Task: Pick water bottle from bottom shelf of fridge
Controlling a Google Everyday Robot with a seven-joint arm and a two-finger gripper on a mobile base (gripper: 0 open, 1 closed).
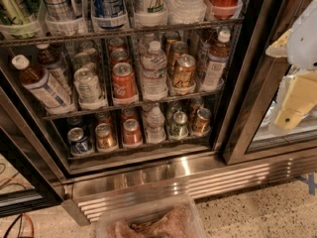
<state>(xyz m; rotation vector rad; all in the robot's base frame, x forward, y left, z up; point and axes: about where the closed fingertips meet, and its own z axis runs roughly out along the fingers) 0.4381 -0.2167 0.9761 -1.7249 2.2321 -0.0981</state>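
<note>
While the tool (292,83) hangs at the right edge of the frame, in front of the fridge's right-hand glass door, it touches nothing and holds nothing that can be seen; it is fully open, though only white and pale yellow parts of it show. Well apart from it, lower centre of the frame, the water bottle (155,123) stands upright on the bottom shelf (138,149) of the fridge (198,178). It is a small clear ribbed bottle with a white screw cap and a pale thin label, a little taller than the cans beside it. To its left in the front row stand a red can (132,132), a gold can (105,136) and a blue can (79,141); to its right a green can (178,125) and a copper can (201,121). On the rack above, almost directly over it, stands a larger clear bottle (154,69) with a white cap, with brown tea bottles (42,83) further along that rack. A clear plastic tub (148,221) fills the bottom centre of the frame.
</note>
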